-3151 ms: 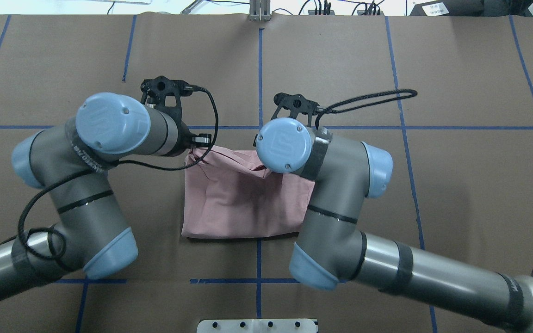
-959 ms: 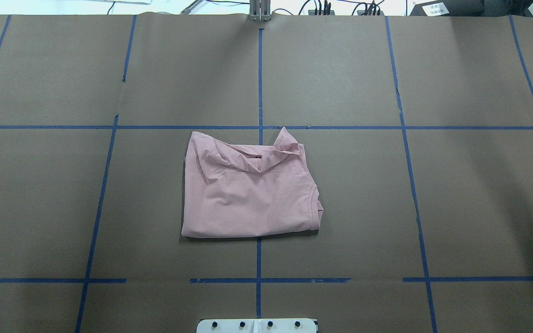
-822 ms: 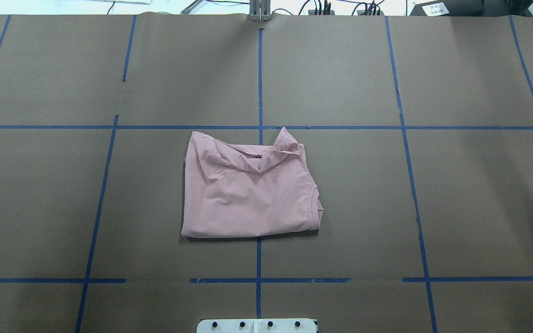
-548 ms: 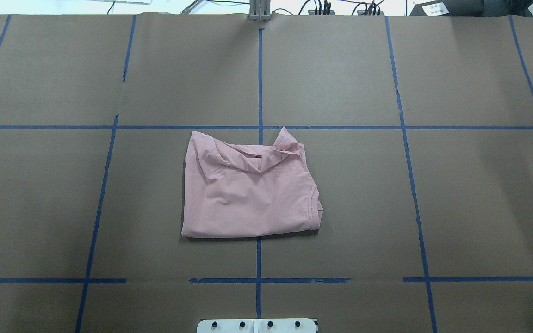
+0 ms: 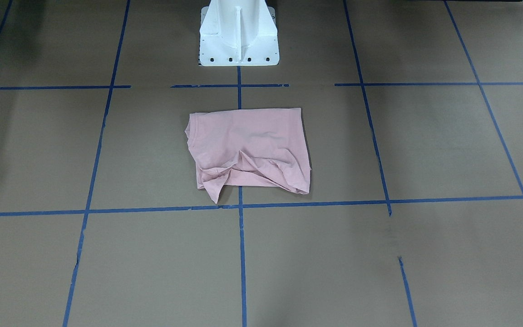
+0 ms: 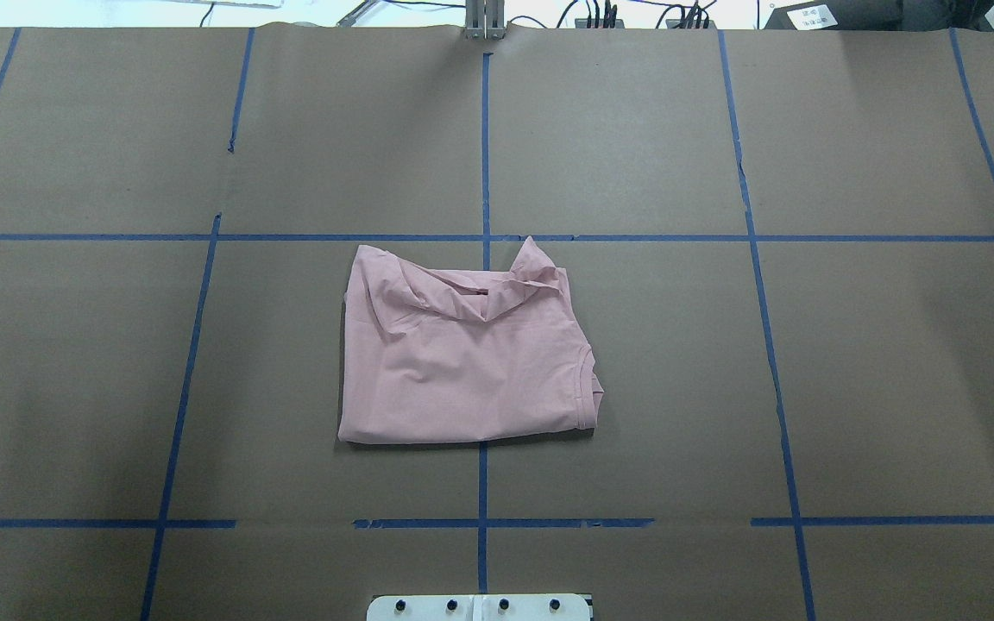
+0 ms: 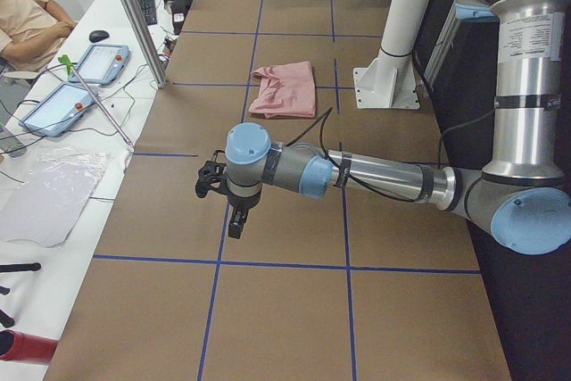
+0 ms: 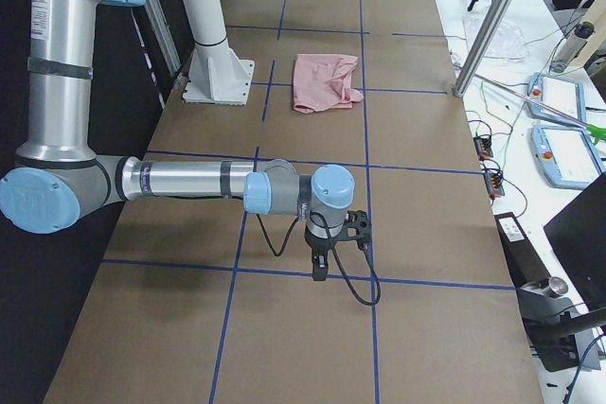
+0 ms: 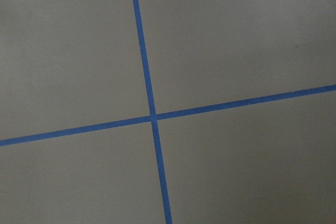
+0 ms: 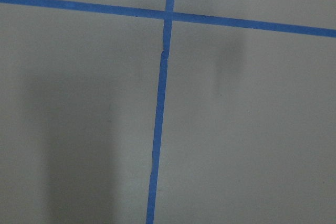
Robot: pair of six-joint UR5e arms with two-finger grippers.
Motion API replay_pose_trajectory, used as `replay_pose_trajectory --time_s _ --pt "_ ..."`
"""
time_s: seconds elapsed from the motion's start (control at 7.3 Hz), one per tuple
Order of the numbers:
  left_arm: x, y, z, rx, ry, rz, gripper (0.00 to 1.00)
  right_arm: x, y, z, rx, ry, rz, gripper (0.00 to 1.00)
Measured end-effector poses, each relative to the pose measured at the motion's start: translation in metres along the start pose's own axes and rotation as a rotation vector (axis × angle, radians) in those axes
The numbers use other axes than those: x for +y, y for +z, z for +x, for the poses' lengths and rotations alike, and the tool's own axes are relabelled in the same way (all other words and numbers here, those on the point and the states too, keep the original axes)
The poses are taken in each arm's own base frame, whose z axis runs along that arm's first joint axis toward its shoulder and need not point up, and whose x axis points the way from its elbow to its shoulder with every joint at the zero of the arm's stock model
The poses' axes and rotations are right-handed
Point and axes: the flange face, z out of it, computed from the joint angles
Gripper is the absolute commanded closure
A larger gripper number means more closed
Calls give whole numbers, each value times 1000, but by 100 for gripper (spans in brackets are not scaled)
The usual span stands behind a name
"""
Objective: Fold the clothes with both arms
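Observation:
The pale pink T-shirt [image 6: 462,362] lies folded in a rough rectangle at the table's middle, its far edge rumpled and its collar at the right side. It also shows in the front-facing view [image 5: 252,145] and both side views [image 7: 285,88] [image 8: 325,80]. Its print and tag are hidden. Both arms are outside the overhead and front views. My left gripper [image 7: 235,225] hangs over bare table far to the left of the shirt. My right gripper [image 8: 319,270] hangs over bare table far to the right. I cannot tell whether either is open or shut.
The table is brown paper [image 6: 635,129] with a blue tape grid. The white pedestal base [image 5: 239,36] stands at the robot's edge. A metal post [image 7: 134,15] and an operator's desk with tablets [image 7: 98,62] lie beyond the far edge.
Both arms, at the shirt's far edge 3.2 s ago, have left it and swung out to the table's ends. The shirt has lain still over the last second.

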Motion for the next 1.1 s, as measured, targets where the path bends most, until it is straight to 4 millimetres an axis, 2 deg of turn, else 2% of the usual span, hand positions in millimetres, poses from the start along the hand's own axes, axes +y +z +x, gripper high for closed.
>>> replay_pose_trajectory --time_s 0.27,0.41,0.68,0.82,1.1 --pt "-2 6 -3 3 33 28 0 0 -4 -2 -2 -14 10 0" --pt "2 17 -14 3 24 18 0 1 -4 -2 -4 -11 10 0" --pt "25 45 -45 2 -9 -42 0 6 0 2 -4 3 0 0" --pt "35 50 -53 2 -2 -72 0 8 3 4 -2 8 -4 0" --pt "29 49 -53 2 -15 -111 0 10 4 5 0 11 -7 0"
